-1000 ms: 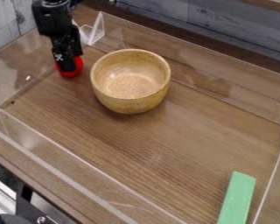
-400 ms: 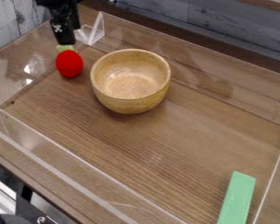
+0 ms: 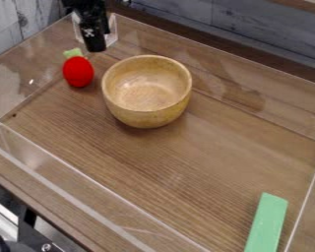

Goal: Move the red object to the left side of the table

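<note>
The red object (image 3: 78,71), a small round red toy fruit with a pale green leafy top, rests on the table (image 3: 187,167) at the far left, just left of the wooden bowl. My gripper (image 3: 94,45) hangs above and to the right of it, pointing down, lifted clear of the fruit. Its black fingers stand open with nothing between them.
A wooden bowl (image 3: 147,91) stands right of the fruit, below the gripper. A flat light-green block (image 3: 267,236) lies at the front right corner. Low clear acrylic walls (image 3: 68,172) edge the tabletop.
The gripper let go of the red fruit, rose and moved right and back from it. The fruit stays where it was set down at the left.
</note>
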Tool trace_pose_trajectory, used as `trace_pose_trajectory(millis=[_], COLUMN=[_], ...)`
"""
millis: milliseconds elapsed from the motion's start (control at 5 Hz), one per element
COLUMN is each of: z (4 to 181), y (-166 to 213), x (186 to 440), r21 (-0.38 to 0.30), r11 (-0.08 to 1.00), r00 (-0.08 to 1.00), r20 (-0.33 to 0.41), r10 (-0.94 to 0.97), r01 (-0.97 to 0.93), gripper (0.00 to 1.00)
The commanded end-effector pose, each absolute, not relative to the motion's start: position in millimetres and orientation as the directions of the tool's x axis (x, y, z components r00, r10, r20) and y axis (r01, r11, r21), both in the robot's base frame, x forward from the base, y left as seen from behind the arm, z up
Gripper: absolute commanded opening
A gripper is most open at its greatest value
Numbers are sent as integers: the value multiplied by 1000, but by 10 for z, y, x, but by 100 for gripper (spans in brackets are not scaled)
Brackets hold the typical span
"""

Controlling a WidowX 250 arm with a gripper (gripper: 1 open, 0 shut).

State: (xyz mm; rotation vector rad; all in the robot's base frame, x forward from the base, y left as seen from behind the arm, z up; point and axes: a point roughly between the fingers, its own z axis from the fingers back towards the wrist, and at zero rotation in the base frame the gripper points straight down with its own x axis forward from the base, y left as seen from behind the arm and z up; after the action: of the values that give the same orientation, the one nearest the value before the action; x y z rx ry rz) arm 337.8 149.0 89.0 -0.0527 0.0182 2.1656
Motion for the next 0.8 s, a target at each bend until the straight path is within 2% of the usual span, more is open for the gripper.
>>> trace_pose_trajectory(millis=[0,400,600], z=[1024,983,982], y=[1339,976,769], x=[3488,3603,3582], r21=[-40,-7,12], r11=[-602,-468,-539], r00=[-599,-466,-537], r20=[-67,-87,-103], r10=[798,881,837], r01=[-797,-884,-842], gripper=[100,100,100])
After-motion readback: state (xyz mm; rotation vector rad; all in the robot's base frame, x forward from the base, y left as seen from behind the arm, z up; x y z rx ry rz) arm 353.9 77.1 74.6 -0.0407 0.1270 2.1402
